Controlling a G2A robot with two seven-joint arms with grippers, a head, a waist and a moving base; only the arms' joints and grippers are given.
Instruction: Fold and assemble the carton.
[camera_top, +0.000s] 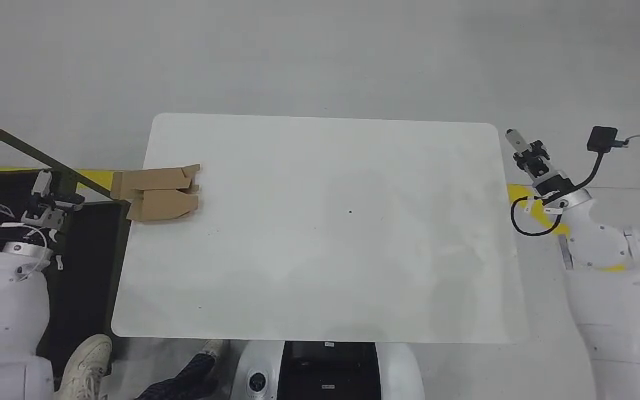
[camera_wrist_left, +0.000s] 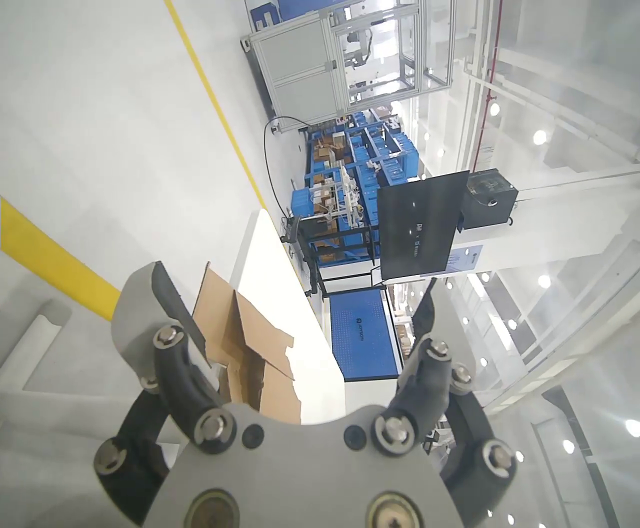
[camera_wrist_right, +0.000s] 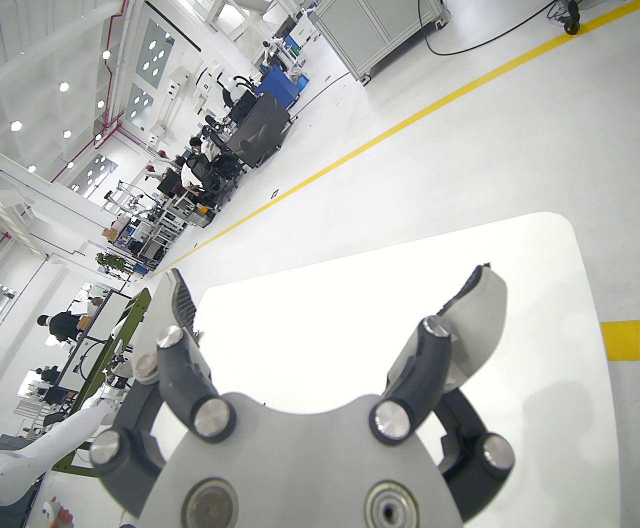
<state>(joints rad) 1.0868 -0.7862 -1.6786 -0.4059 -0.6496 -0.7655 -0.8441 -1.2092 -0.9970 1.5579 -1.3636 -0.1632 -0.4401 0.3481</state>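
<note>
Jaws of both arms are hanging spread, empty, while the unassembled brown cardboard carton (camera_top: 160, 193) is overhanging the white table's (camera_top: 330, 290) left edge, likely sliding off if nudged.

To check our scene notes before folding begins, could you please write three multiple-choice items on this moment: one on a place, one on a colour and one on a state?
1. Where does the carton lie?
A. At the table edge nearest the left hand
B. At its centre
C. On the floor

2. What colour is the carton?
A. White
B. Brown
C. Blue

3. What state is the left hand in?
A. Shut on the carton
B. Open and empty
C. Shut and empty

Answers:
1 A: the top view shows it overhanging that edge.
2 B: it is plain brown cardboard.
3 B: its jaws stand apart with nothing between them.
</note>
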